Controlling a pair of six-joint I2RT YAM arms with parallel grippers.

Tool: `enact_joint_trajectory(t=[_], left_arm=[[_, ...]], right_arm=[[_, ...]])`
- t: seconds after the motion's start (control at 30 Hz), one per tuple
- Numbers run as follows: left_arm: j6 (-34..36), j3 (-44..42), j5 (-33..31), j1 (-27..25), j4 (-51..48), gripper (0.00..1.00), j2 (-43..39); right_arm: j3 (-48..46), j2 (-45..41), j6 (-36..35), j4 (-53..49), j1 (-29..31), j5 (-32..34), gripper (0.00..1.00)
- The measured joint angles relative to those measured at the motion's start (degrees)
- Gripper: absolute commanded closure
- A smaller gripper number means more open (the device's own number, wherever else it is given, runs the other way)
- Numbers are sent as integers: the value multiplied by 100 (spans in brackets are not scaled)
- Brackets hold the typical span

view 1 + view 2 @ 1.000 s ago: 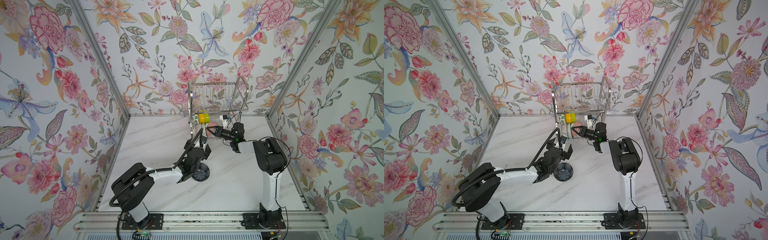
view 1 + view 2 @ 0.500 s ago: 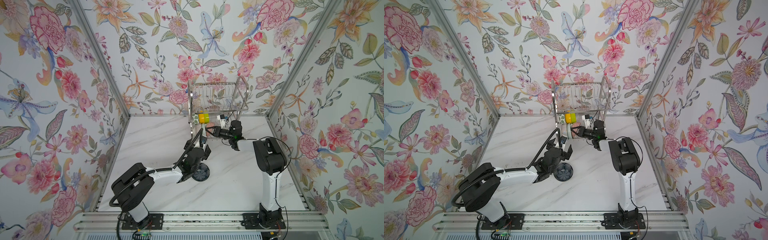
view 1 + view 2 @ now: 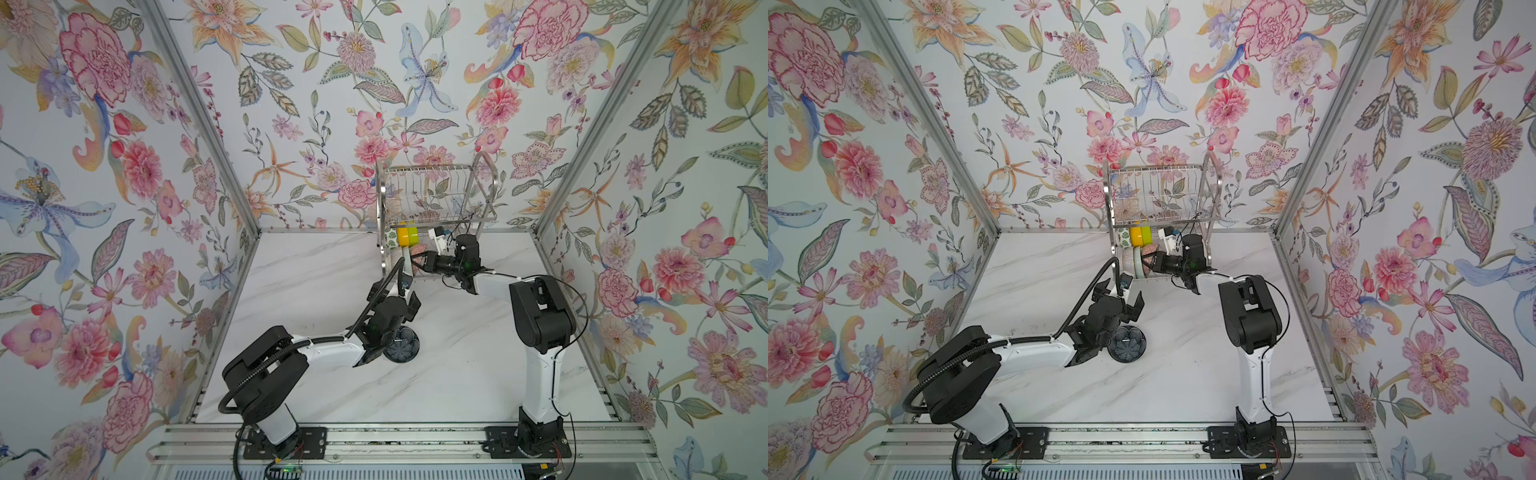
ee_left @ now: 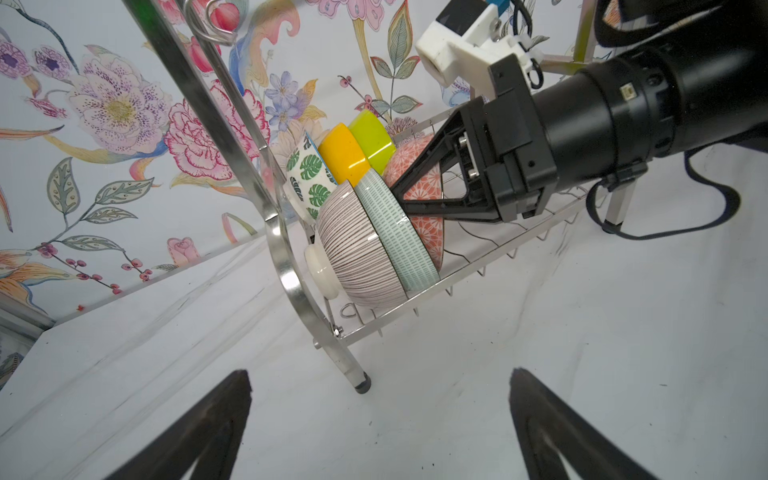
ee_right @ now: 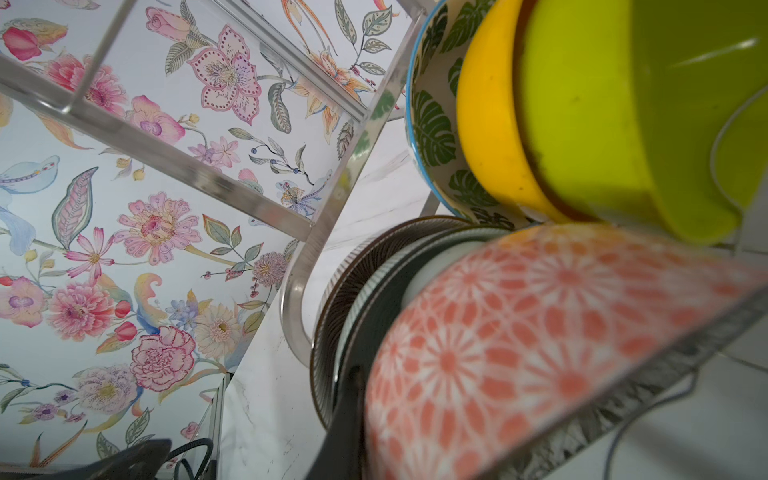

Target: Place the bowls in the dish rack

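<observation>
White marble-look tabletop (image 3: 311, 270), flowered walls around. Nearest, the dark blue glass bowl (image 3: 1126, 344) sits just beside the left gripper (image 3: 1121, 301), back by its wrist. The gripper's wide-spread, empty fingers point past the bowl, and this arm is the closer one. Beyond, the right gripper (image 4: 401, 195) pinches the rim of the coral flower-patterned bowl (image 4: 430, 239) on the lower shelf of the two-tier steel wire dish rack (image 4: 289, 278).

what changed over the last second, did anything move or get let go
The right gripper eased a little deeper into the dish rack, carrying the coral patterned bowl in beside the pale green bowl on the lower shelf. It stays shut on that bowl's rim; nothing was let go. Unchanged: the left gripper, open, and the dark glass bowl on the table near it.
</observation>
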Motion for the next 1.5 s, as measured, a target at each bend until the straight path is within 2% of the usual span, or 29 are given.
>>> enact_joint_trajectory(t=[0.13,1.17,1.5], left_arm=[[-22,-13,0,0,-11,1,0],[-66,-101,0,0,-13,1,-31],[-83,-125,0,0,-37,1,-74]], right_arm=[[7,-63,-103,-221,-44,164,80],[76,-199,-203,-763,-57,496,68],[-146,-343,-118,-719,-81,603,58]])
